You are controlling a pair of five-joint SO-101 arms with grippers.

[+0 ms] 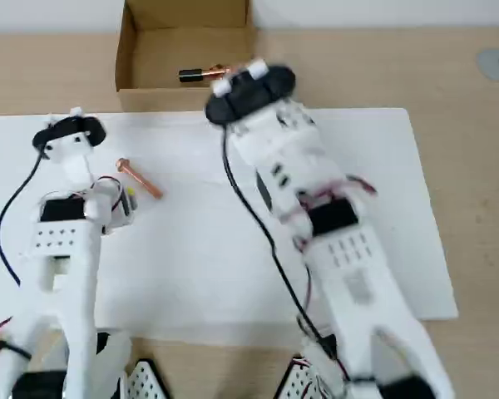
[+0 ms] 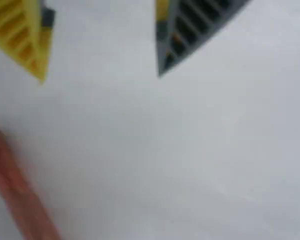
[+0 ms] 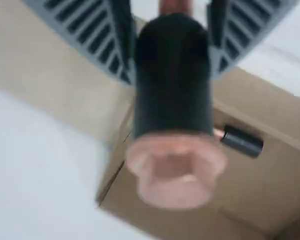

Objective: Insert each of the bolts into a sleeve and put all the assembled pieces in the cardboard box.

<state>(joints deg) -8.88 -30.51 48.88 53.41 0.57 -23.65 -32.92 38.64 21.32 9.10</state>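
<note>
1. Right end effector (image 3: 172, 62) squeezed a black sleeve (image 3: 172, 90) with a bolt (image 3: 175, 170) pushed through it, likely to keep the pair together.
2. It hung over the white mat, short of the cardboard box (image 3: 270, 200), on its way to drop the piece. Another finished piece (image 3: 240, 141) lay inside, just beyond.
3. Left end effector (image 2: 100, 75) held nothing, jaws wide apart, with a loose bolt (image 2: 15, 195) just beside it on the white mat (image 2: 190, 150).
4. Most of the held bolt hid inside the sleeve, and the loose bolt was cut off at the edge.
</note>
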